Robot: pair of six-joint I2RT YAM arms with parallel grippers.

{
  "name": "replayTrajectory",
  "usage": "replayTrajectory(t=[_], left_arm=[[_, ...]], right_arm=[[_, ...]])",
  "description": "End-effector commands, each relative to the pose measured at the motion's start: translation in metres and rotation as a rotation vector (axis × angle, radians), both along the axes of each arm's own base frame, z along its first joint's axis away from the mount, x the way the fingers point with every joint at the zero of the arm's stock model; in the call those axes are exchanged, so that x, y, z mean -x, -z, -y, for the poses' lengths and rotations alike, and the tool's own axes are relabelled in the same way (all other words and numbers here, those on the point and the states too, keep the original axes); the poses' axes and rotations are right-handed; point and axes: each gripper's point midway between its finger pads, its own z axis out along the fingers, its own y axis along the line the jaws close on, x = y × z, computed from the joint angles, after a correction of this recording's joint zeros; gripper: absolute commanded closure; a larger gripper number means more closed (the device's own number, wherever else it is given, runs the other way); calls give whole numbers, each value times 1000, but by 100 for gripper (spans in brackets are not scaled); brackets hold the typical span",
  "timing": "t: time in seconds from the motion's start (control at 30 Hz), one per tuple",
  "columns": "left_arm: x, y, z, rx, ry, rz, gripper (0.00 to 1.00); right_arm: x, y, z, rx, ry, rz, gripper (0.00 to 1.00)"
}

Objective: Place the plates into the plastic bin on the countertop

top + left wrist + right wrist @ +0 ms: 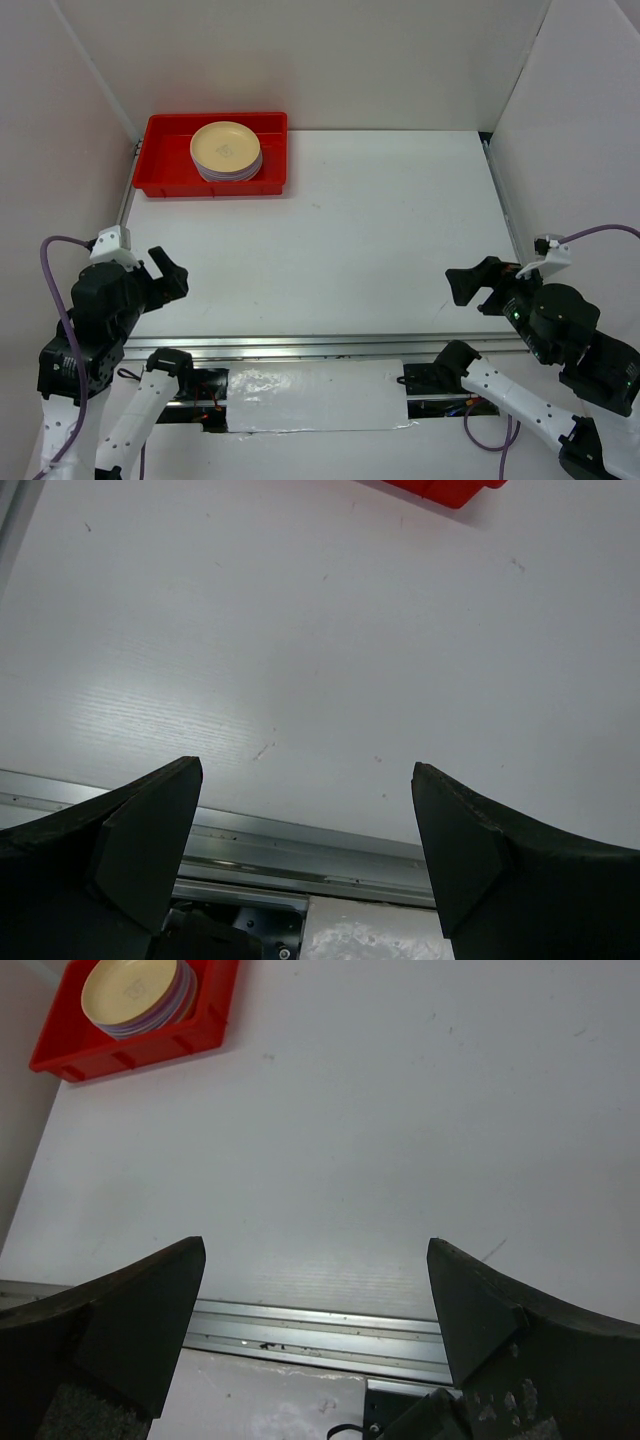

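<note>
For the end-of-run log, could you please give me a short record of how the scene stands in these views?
plates: one stack, cream plate on top, purple edges beneath, count unreadable
plastic bin: red, far left corner of the countertop, holds the stack
plates outside bin: none visible
left gripper: open, empty, near edge
right gripper: open, empty, near edge

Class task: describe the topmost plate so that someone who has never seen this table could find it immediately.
Start at the white countertop and go to its far left corner, where the red bin sits. Inside stands one stack of plates; the cream plate crowns it, above purple-edged ones.
</note>
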Motion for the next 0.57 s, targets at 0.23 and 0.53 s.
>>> replayTrajectory(t=[0.23,0.53], left_arm=[[-3,-4,6,38,8,22,1],[-3,3,6,43,5,4,1]], right_arm=[[-7,0,-6,-12,9,1,0],[-6,0,-10,-18,-13,-5,0]])
